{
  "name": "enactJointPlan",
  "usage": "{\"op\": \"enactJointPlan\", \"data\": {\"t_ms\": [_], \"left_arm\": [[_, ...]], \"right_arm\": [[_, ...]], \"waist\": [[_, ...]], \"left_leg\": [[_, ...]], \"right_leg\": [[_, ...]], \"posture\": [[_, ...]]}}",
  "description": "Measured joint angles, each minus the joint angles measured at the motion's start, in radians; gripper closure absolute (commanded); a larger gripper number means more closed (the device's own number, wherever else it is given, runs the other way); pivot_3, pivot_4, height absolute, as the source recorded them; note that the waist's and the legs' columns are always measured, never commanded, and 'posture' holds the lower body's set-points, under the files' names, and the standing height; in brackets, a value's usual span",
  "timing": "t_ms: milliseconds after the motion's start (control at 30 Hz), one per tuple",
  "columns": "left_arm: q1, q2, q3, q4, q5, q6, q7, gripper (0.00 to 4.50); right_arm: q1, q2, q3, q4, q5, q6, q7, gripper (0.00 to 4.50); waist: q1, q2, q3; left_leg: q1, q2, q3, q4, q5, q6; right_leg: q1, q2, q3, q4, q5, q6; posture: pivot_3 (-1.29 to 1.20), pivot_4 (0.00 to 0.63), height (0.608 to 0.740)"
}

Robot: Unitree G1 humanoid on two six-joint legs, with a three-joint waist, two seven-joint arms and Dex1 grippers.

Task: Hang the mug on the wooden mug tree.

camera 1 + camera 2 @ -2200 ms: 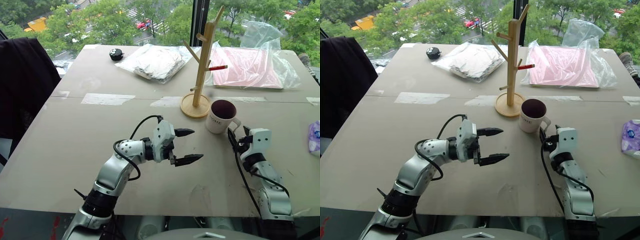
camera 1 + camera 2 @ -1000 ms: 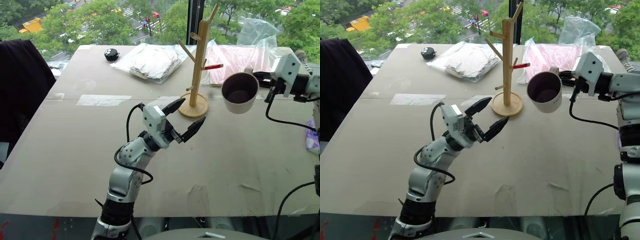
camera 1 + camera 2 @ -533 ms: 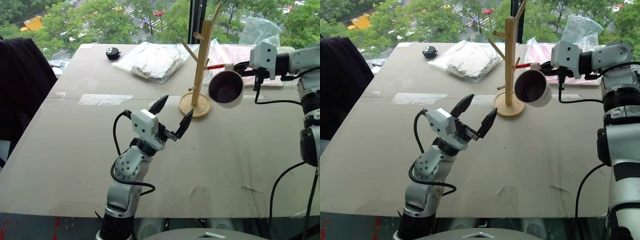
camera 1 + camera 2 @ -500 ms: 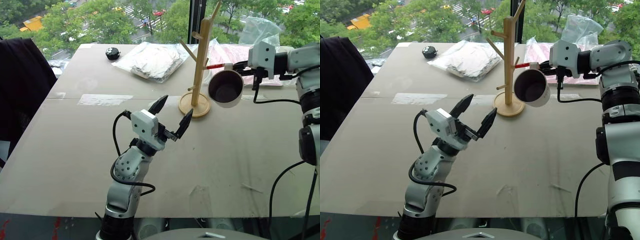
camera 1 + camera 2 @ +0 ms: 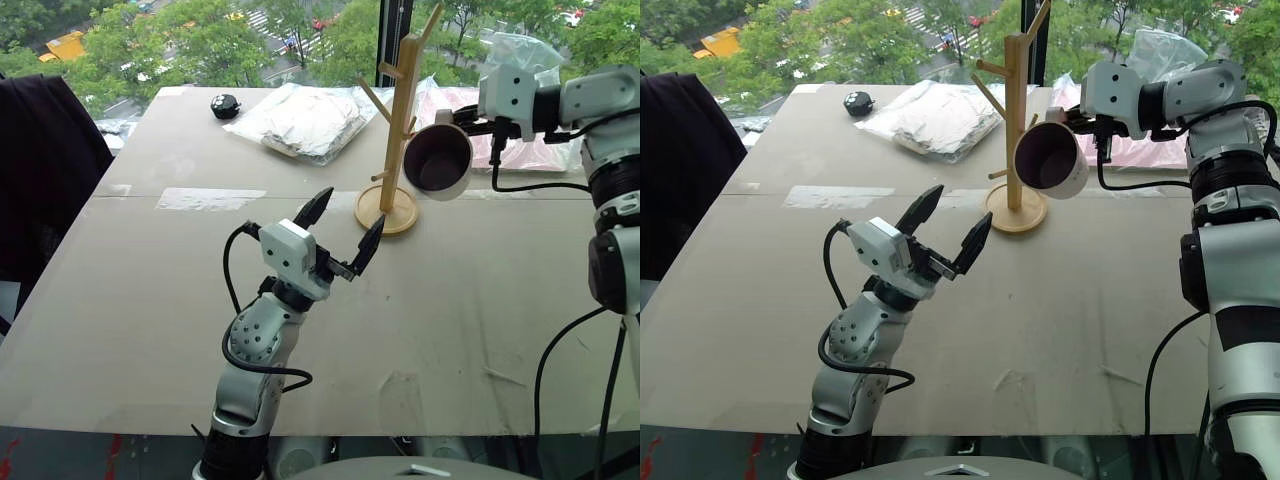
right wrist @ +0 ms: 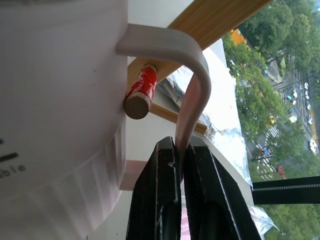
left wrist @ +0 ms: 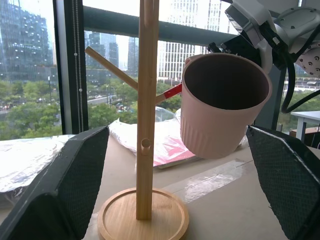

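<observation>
The right gripper (image 6: 180, 165) pinched the handle of the mug (image 5: 437, 160) — since a second ago it had carried the mug left, up against the tree (image 5: 398, 120). The red peg tip (image 6: 140, 92) sat inside the handle loop, at the pole's 3 o'clock. The left gripper (image 5: 344, 228) stood open — unmoved, empty.

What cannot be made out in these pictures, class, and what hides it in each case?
- Lettering on the mug: right wrist view, cut off by the picture's edge.
- Red-tipped peg: left wrist view, its tip is behind the mug.
- Small black object at the far table edge: eye views, too small to identify.
</observation>
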Motion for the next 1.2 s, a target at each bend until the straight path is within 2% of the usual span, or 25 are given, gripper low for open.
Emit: {"op": "enactJointPlan", "data": {"t_ms": [33,100,167,200,300,433,533,633,700,800,867,967,1033,1133,1200], "left_arm": [[-0.003,0.000,0.000,0.002,0.000,-0.001,-0.001,0.00],[-0.017,0.000,0.000,0.013,-0.002,-0.003,-0.001,0.00],[-0.020,0.000,0.000,0.018,-0.010,-0.004,-0.003,0.00],[-0.020,0.000,0.000,0.020,-0.010,-0.004,-0.003,0.00],[-0.020,0.000,-0.001,0.020,-0.011,-0.005,-0.004,0.00],[-0.016,-0.001,-0.008,0.024,-0.021,-0.008,-0.011,0.00],[0.008,0.009,-0.003,0.045,-0.035,-0.008,-0.024,0.00],[0.057,0.060,0.008,0.083,-0.060,0.011,-0.064,0.00],[0.105,0.120,0.025,0.107,-0.070,0.037,-0.093,0.00],[0.154,0.193,0.038,0.116,-0.070,0.074,-0.131,0.00],[0.167,0.210,0.039,0.115,-0.073,0.098,-0.149,0.00],[0.185,0.241,0.043,0.114,-0.080,0.114,-0.175,0.00],[0.198,0.251,0.046,0.114,-0.082,0.126,-0.182,0.00],[0.238,0.271,0.044,0.125,-0.073,0.147,-0.183,0.00],[0.257,0.290,0.044,0.138,-0.066,0.148,-0.195,0.00]], "right_arm": [[0.000,0.002,0.000,0.000,-0.004,0.002,0.000,3.60],[0.000,0.007,0.000,-0.001,-0.009,0.019,0.001,2.74],[-0.003,0.008,0.000,-0.004,-0.009,0.034,-0.007,1.78],[-0.003,0.008,-0.003,-0.012,-0.007,0.045,-0.018,1.13],[-0.004,0.006,-0.019,-0.023,0.000,0.067,-0.042,0.05],[0.010,-0.041,-0.053,-0.069,0.027,0.122,-0.065,0.05],[0.101,-0.084,-0.119,-0.164,0.099,0.209,-0.053,0.05],[0.393,-0.106,-0.223,-0.444,0.248,0.396,-0.046,0.05],[0.724,-0.105,-0.299,-0.728,0.358,0.574,-0.091,0.05],[1.026,-0.082,-0.339,-0.992,0.454,0.756,-0.166,0.05],[1.152,-0.056,-0.381,-1.160,0.499,0.828,-0.241,0.05],[1.304,0.011,-0.420,-1.352,0.545,0.865,-0.349,0.05],[1.406,0.068,-0.414,-1.383,0.543,0.851,-0.392,0.05],[1.551,0.156,-0.402,-1.382,0.508,0.789,-0.449,0.05],[1.594,0.185,-0.395,-1.382,0.488,0.753,-0.480,0.05]], "waist": [[0.000,0.000,0.000],[0.000,0.000,0.000],[0.000,0.000,0.000],[0.000,0.000,0.000],[0.000,0.000,0.000],[0.005,0.000,0.000],[0.006,0.000,0.000],[0.013,-0.003,-0.002],[0.026,-0.002,-0.002],[0.025,0.009,-0.002],[0.016,0.009,-0.002],[0.012,0.005,-0.002],[0.012,0.004,-0.002],[0.013,0.004,-0.002],[0.004,0.004,-0.002]], "left_leg": [[0.000,0.000,0.000,0.000,0.000,0.000],[0.000,0.000,0.000,0.000,0.000,0.000],[0.000,0.000,0.000,0.000,0.000,0.000],[0.000,0.000,0.000,0.000,0.000,0.000],[0.000,0.000,0.000,0.000,0.000,0.000],[-0.002,-0.001,-0.001,0.000,0.000,0.000],[-0.002,-0.001,-0.001,0.000,0.000,0.000],[-0.001,0.000,-0.004,-0.002,-0.003,0.004],[-0.003,0.000,-0.005,-0.003,-0.003,0.004],[-0.011,-0.001,-0.001,-0.002,-0.002,0.004],[-0.010,-0.001,0.000,0.000,-0.002,0.005],[0.000,0.000,-0.001,0.001,-0.002,0.005],[0.006,0.000,-0.001,0.001,-0.003,0.005],[0.005,0.000,0.000,0.002,-0.002,0.005],[0.006,0.001,0.001,0.002,-0.002,0.005]], "right_leg": [[0.000,0.000,0.000,0.000,0.000,0.000],[0.000,0.000,0.000,0.000,0.000,0.000],[0.000,0.000,0.000,0.001,0.000,0.001],[0.000,0.000,0.000,0.000,0.001,0.001],[-0.001,0.000,0.000,0.000,0.001,0.002],[-0.001,-0.001,-0.001,-0.001,0.001,0.002],[0.000,-0.002,-0.001,-0.002,0.001,0.002],[0.001,-0.002,-0.004,-0.002,0.002,0.003],[-0.002,-0.003,-0.006,-0.001,0.002,0.004],[-0.012,-0.004,-0.003,0.002,0.002,0.004],[-0.011,-0.002,-0.002,0.003,0.002,0.004],[-0.001,0.006,-0.006,0.002,0.000,0.000],[0.006,0.008,-0.006,0.001,-0.001,0.000],[0.005,0.009,-0.004,0.002,-0.001,0.000],[0.005,0.009,-0.002,0.002,-0.001,0.000]], "posture": [[0.00,0.150,0.740],[0.00,0.150,0.740],[0.00,0.150,0.740],[0.00,0.150,0.740],[0.00,0.150,0.740],[0.00,0.150,0.740],[0.00,0.150,0.740],[0.00,0.150,0.740],[0.00,0.150,0.740],[0.00,0.150,0.740],[0.00,0.150,0.740],[0.00,0.150,0.740],[0.00,0.150,0.740],[0.00,0.150,0.740],[0.00,0.150,0.740]]}}
